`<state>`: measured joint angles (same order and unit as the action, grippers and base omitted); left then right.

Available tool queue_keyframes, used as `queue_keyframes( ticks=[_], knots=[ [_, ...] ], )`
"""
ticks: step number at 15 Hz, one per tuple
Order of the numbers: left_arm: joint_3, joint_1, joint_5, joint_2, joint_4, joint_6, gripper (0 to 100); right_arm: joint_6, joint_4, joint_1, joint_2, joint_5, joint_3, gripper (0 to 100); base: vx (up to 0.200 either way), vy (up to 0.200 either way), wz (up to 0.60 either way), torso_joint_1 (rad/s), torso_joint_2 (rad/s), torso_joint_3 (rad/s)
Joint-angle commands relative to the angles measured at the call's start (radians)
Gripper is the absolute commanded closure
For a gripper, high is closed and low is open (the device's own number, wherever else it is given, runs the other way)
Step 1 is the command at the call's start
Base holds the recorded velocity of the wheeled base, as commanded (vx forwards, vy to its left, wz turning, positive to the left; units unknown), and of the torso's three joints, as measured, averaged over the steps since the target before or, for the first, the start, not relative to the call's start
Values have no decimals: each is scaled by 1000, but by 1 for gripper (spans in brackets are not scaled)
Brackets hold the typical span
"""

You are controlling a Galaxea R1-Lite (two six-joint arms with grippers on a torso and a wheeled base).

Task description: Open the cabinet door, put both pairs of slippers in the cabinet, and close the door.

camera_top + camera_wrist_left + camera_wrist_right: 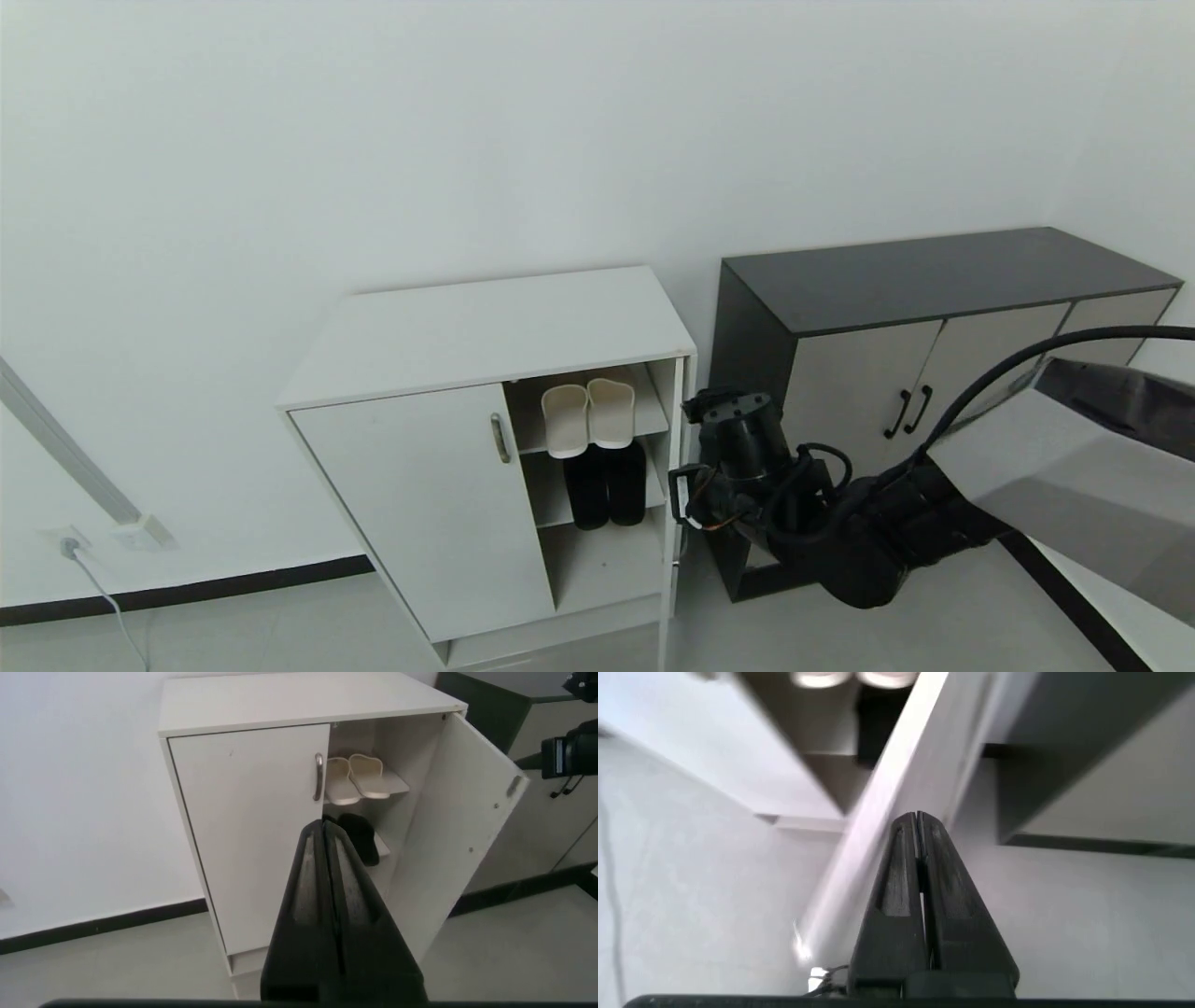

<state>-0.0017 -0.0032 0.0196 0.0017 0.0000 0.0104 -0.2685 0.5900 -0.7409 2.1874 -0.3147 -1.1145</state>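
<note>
A: Left end effector (324, 827)?
B: Pinched closed, empty, facing the white wooden cabinet (485, 331). Cream slippers (588, 415) lie on its top shelf, black slippers (607, 485) on the shelf below.
A: The open white door (467, 821)?
B: Right end effector (918, 817), likewise closed and empty, is just beside its edge. Push the outer face gently, near the free edge.

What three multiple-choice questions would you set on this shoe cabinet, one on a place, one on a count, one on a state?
1. Where do the white slippers lie? A) above the black slippers B) below them C) on the floor
2. How many pairs are inside the cabinet? A) one B) two C) three
3. How does the right-hand door stand? A) shut B) swung open C) taken off
Answers: 1 A, the white pair rests one shelf higher; 2 B, one white pair, one black; 3 B, it stands out from the cabinet front.
</note>
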Motion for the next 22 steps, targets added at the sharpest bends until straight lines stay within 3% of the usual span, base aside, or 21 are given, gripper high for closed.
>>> queue_keyframes(
  ticks=[1,11,17,22],
  knots=[
    [0,0,0,0,0,0,100,-15,7,-20,-37,26,19,100,0,0,0,0,0,0],
    [0,0,0,0,0,0,100,11,16,-26,-179,43,88,100,0,0,0,0,0,0],
    [0,0,0,0,0,0,100,18,22,-40,-176,69,116,100,0,0,600,4,4,3],
    [0,0,-1,0,0,-1,100,81,133,-17,-175,69,165,100,0,0,0,0,0,0]
  ],
)
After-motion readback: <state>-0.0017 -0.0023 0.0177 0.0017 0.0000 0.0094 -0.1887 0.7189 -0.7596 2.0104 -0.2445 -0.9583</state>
